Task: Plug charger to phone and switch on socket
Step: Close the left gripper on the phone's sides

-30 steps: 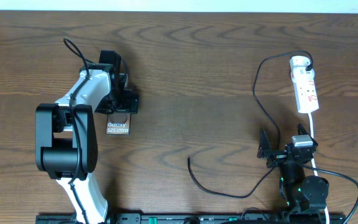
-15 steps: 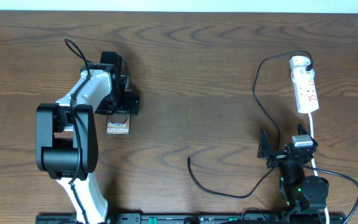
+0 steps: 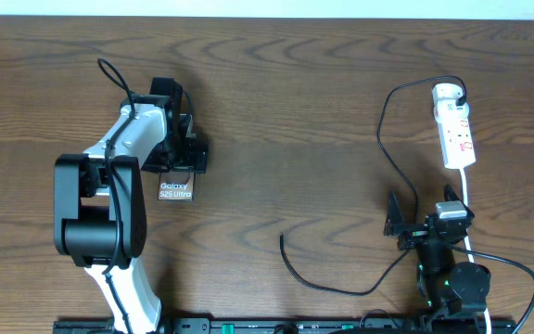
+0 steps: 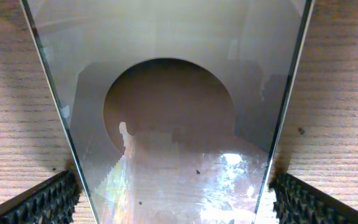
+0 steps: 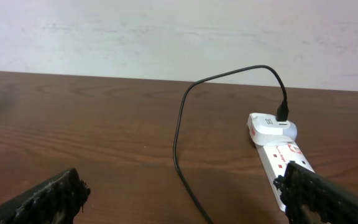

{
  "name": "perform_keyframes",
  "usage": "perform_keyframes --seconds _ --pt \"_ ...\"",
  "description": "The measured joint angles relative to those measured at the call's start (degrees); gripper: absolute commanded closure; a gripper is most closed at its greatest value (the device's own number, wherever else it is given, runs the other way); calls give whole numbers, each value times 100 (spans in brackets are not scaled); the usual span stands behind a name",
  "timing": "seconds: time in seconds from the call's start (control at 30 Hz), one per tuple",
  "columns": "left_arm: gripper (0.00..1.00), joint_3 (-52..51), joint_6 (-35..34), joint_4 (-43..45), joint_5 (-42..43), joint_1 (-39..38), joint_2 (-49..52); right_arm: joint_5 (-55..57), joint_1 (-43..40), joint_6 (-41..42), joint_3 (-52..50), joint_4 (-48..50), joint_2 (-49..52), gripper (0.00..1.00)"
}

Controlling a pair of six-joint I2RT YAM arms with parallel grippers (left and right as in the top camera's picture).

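The phone (image 3: pixel 176 189), a dark slab with white "Galaxy" lettering, lies flat on the table at the left. My left gripper (image 3: pixel 179 154) straddles its far end, with both open fingers just outside the phone's side edges (image 4: pixel 179 124). The charger's black cable (image 3: pixel 384 139) runs from a white adapter (image 3: pixel 448 93) at the far end of the socket (image 3: pixel 459 139). Its free plug tip (image 3: pixel 282 238) lies on the table in the middle. My right gripper (image 3: pixel 422 223) is open and empty (image 5: pixel 185 208) over the cable (image 5: pixel 178 143), near the socket (image 5: pixel 278 158).
The socket's white cord (image 3: pixel 469 199) runs toward the near edge beside my right arm. The black cable loops along the near side (image 3: pixel 341 289). Bare wood lies between the phone and the cable tip. A pale wall stands behind the table's far edge.
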Motion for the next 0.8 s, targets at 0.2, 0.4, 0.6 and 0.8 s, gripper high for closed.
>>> perform_keyframes --seconds 0.2,0.4,0.6,0.8 --pt "2 0 0 24 0 0 0 0 0 0 0 2 0 1" --pt "2 0 0 24 0 0 0 0 0 0 0 0 0 1" --pt "2 -15 2 44 -2 0 0 0 0 0 0 0 0 1" --pt "2 -52 2 81 -4 0 -26 0 0 0 0 2 0 1"
